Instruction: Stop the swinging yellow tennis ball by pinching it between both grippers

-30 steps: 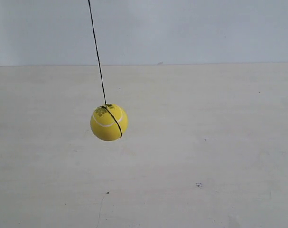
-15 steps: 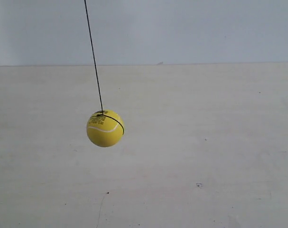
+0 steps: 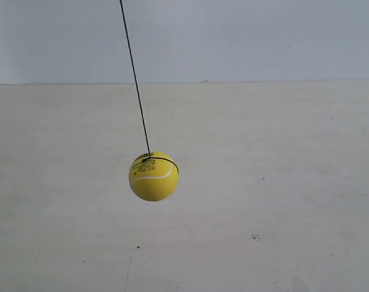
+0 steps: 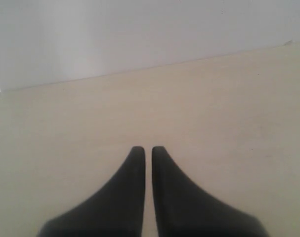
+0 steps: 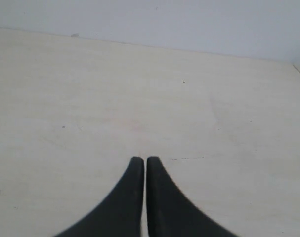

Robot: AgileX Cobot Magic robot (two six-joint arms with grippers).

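Observation:
The yellow tennis ball hangs in mid-air from a thin black string, left of centre in the exterior view, with a white seam, a black band and a printed label on top. Neither arm shows in the exterior view. The left wrist view shows my left gripper shut, only a thin slit between its black fingers, with nothing held. My right gripper is likewise shut and holds nothing. The ball appears in neither wrist view.
A pale wooden tabletop lies below the ball and meets a plain light wall behind. Both wrist views show the same bare tabletop and wall. A few small dark specks mark the surface.
The ball has swung from left to right in the exterior view and sits slightly lower, and the string has shifted right with it. It has also turned about its string.

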